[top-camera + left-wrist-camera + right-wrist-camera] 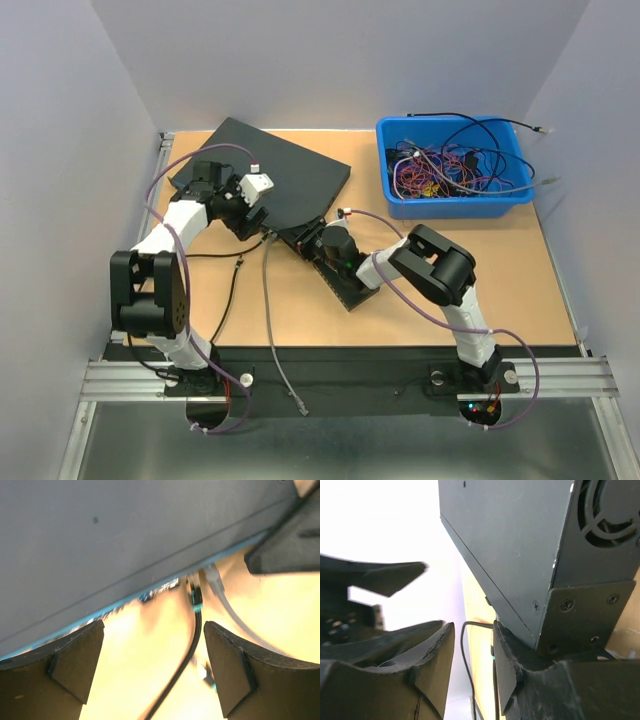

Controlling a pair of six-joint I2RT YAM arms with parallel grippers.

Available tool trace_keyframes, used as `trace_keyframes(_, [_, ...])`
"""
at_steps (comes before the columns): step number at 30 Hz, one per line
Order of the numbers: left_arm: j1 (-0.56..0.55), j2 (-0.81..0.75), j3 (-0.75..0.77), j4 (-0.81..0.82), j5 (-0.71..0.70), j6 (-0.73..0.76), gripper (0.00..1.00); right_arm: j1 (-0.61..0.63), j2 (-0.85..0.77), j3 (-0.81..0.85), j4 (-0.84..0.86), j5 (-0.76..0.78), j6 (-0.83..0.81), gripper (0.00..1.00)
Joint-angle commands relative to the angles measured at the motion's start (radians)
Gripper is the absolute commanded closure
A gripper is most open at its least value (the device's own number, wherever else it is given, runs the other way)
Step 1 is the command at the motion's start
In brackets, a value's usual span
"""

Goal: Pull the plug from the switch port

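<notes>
Top view: the plug (268, 237) sits in the switch (285, 170) front edge, just ahead of the left gripper (257, 219), the nearer one.
Left wrist view: jaws wide open, empty; the cable (193, 640) runs back between them.
Right wrist view: the right gripper (472, 635) is part open, empty, beside the switch.

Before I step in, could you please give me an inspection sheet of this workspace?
Surface: wooden table.
Job's things: black switch lies flat, far left; grey plug and black plug at its front edge.
Clutter: blue bin of tangled wires, far right.
Grippers: left gripper open, facing both plugs; right gripper open beside the switch's corner, holding nothing.
Cables: grey cable and black cable trail toward the near edge.
Surroundings: plain lilac walls.
</notes>
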Motion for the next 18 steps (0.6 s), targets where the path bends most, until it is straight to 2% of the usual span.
trace_keyframes(1, [0.017, -0.11, -0.05, -0.079, -0.038, 0.056, 0.08, -0.008, -0.017, -0.038, -0.154, 0.014, -0.075, 0.57])
trace_keyframes(7, [0.018, -0.105, -0.205, 0.016, -0.189, 0.095, 0.08, -0.008, -0.055, -0.063, -0.154, 0.031, -0.115, 0.56])
trace_keyframes(14, [0.02, -0.053, -0.283, 0.108, -0.287, 0.097, 0.1, -0.008, -0.08, -0.078, -0.154, 0.033, -0.143, 0.55])
trace_keyframes(16, [0.023, -0.027, -0.295, 0.131, -0.318, 0.1, 0.16, -0.008, -0.085, -0.08, -0.154, 0.034, -0.143, 0.55])
trace_keyframes(17, [0.032, -0.019, -0.301, 0.133, -0.338, 0.108, 0.28, -0.009, -0.088, -0.08, -0.154, 0.031, -0.144, 0.55])
trace_keyframes(18, [0.04, -0.015, -0.315, 0.13, -0.338, 0.115, 0.36, -0.011, -0.091, -0.081, -0.154, 0.031, -0.144, 0.55])
